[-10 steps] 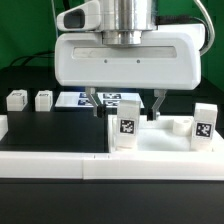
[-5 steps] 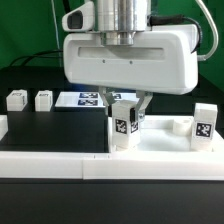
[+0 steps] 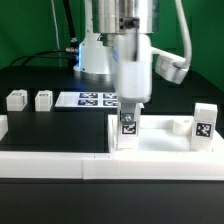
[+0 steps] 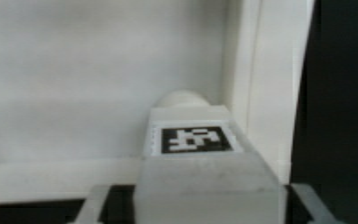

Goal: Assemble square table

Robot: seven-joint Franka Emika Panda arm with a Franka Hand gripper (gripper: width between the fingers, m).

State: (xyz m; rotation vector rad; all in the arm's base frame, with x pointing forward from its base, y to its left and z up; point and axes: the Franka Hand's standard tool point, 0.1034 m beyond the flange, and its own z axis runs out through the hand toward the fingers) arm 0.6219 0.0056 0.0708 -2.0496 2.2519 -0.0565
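Item 1, pincer: hangs at the centre of the exterior view, turned edge-on to me. I read it as clamped on the gripped leg, whose top sits between the fingers. On the wrist view that leg fills the gap, with its tag facing the camera.

Item 2, gripped leg: upright at the corner of the tabletop toward the exterior view's left, just inside the raised rim. I cannot tell whether it is seated in a socket.

Item 3, right-hand leg: upright at the tabletop's end, at the exterior view's right edge.

Item 4, raised bump: low and white, on the tabletop between those two legs.

Item 5, first spare leg and second spare leg: on the black desk at middle left, near each other and well apart from the tabletop.

Item 6, marker board: flat on the desk behind the pincer, its right end hidden by the arm.

Item 7, border wall: runs across the lower frame in front of everything and screens the tabletop's near edge from me.
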